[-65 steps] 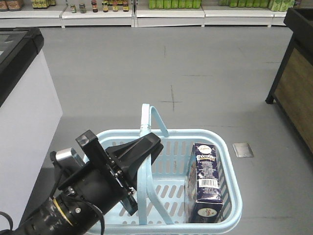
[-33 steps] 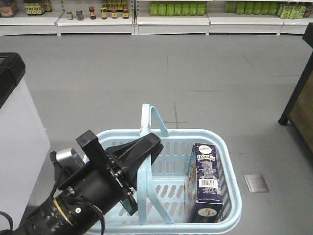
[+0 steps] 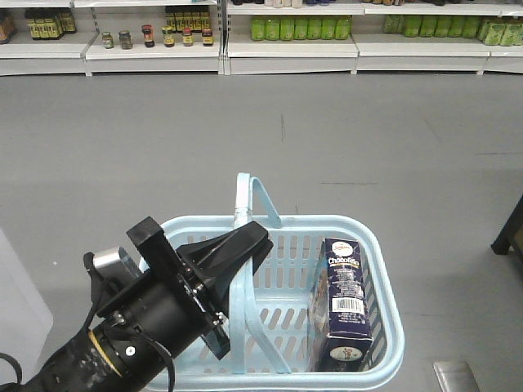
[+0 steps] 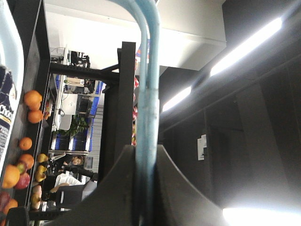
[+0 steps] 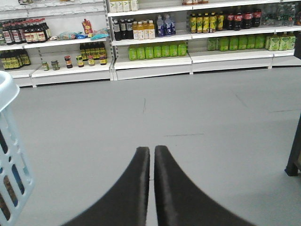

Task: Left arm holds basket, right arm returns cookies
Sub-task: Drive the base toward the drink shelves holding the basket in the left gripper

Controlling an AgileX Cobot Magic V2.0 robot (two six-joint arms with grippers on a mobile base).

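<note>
Cookies carton (image 3: pixel 345 306) stands upright at the right end of the blue basket (image 3: pixel 327 221) — to the left of the right gripper (image 5: pixel 152 151), whose jaws are pressed together, empty. Left gripper (image 4: pixel 143 149) clamps a hoop handle (image 3: pixel 242 196) — the right arm looks free to reach.

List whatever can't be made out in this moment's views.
1. Front view: the right arm is out of frame; only the right hand shows, in its own wrist view.
2. Front view: the left hand and left arm cover the left side of the basket floor.
3. Front view: the basket wall hides the cookie carton base; the left wrist view cuts the carton off at its edge.
4. Shelf bottles: labels too small.
</note>
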